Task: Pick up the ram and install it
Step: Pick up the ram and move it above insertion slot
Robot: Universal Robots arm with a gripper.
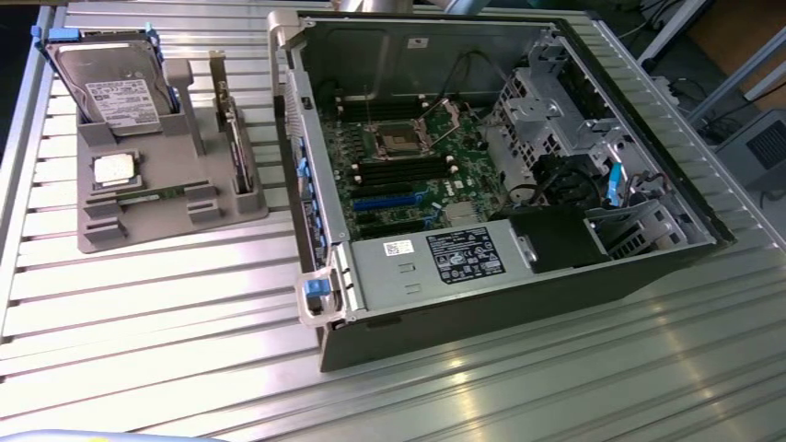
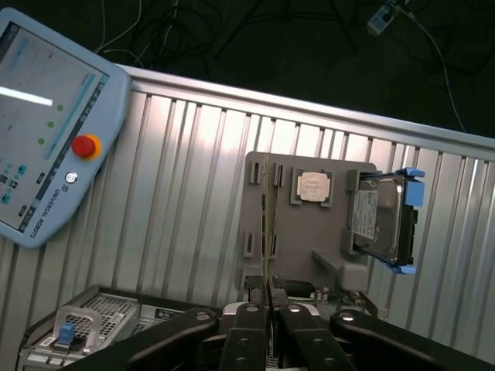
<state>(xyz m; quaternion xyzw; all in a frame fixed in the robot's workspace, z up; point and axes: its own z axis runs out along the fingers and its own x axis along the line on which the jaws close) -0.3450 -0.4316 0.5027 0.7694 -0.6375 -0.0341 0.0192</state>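
Note:
The ram, a thin green stick, lies in a slot of the grey holder tray on the exterior view's left. In the wrist view the ram appears as a narrow strip on the tray, beside the square silver processor. My gripper hangs well above the tray, in line with the ram's end, its two black fingers closed on a second ram stick, seen edge-on between them. The open computer case lies on the exterior view's right, with dark memory slots on its motherboard.
A hard drive with blue rails and a dark expansion card stand in the same tray. A teach pendant lies on the ribbed metal table. The case's power supply and drive cage flank the motherboard.

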